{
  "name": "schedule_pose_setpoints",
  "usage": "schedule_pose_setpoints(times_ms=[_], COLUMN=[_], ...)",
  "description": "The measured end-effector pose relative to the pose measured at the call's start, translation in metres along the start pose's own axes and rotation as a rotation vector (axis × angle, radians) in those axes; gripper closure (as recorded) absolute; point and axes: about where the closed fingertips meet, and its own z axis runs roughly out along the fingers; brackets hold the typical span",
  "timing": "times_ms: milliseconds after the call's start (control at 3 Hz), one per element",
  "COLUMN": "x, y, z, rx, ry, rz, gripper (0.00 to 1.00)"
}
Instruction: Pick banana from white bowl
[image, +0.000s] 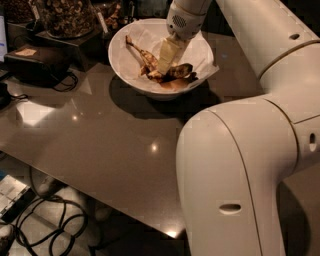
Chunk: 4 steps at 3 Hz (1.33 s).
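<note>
The white bowl (125, 65), lined with crumpled white paper, stands at the back of the dark table. A brown, overripe banana (150, 65) lies in it, stem pointing up and left. My gripper (164, 64) reaches down into the bowl from above, its cream fingers (167, 54) right at the banana's middle. The fingertips touch or nearly touch the fruit. The banana still rests in the bowl.
A glass jar of nuts (65, 15) stands behind the bowl at the left on a dark stand. A black box with a cable (32, 62) lies at the left. My large white arm (240, 165) fills the right side. Cables lie on the floor (55, 225) below the table edge.
</note>
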Motion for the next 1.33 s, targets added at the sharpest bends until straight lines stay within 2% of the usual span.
schedule_pose_setpoints(times_ms=[333, 667, 1333], x=[0.0000, 0.0000, 0.0001], y=[0.0000, 0.0000, 0.0000], z=[0.0000, 0.0000, 0.0000], rx=[0.000, 0.000, 0.000], ry=[0.000, 0.000, 0.000], rz=[0.000, 0.000, 0.000], gripper=[0.44, 0.50, 0.47])
